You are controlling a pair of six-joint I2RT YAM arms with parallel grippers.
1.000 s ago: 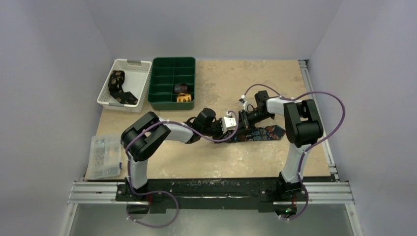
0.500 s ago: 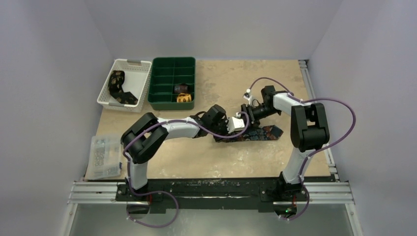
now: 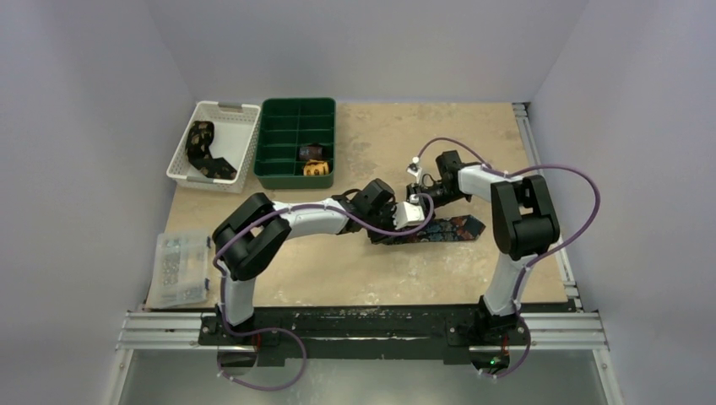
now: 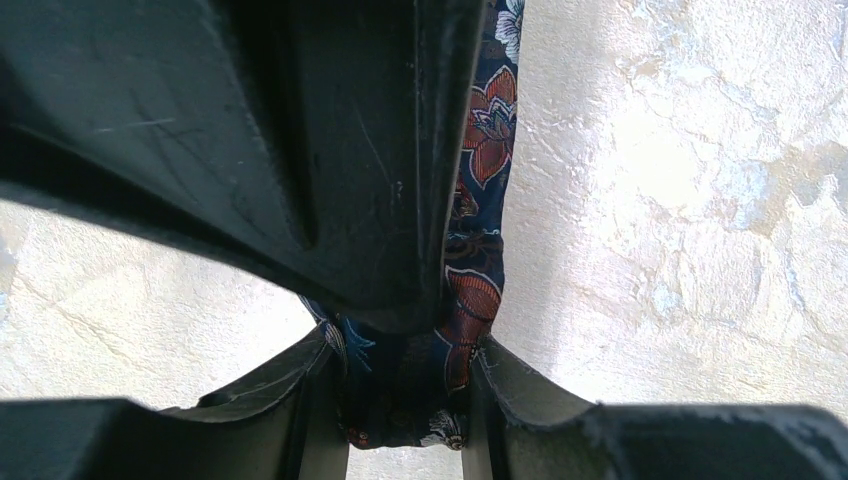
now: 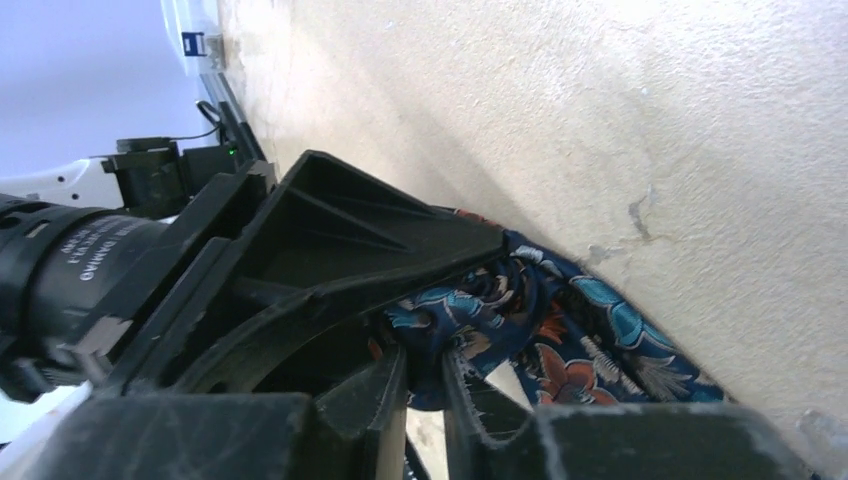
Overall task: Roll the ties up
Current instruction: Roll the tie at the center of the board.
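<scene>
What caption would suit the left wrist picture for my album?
Left tool grips a bunched navy floral tie above the pale mottled table.

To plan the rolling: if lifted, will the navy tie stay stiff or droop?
Probably droops: the navy tie bunches in soft folds at the right jaws. Likely light, being thin flat cloth. It looks smooth, so may slip.

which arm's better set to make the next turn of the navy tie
Left, probably: the left gripper grips the navy tie squarely across its width, strip running straight ahead on the table. The right gripper only nips a bunched fold.
</scene>
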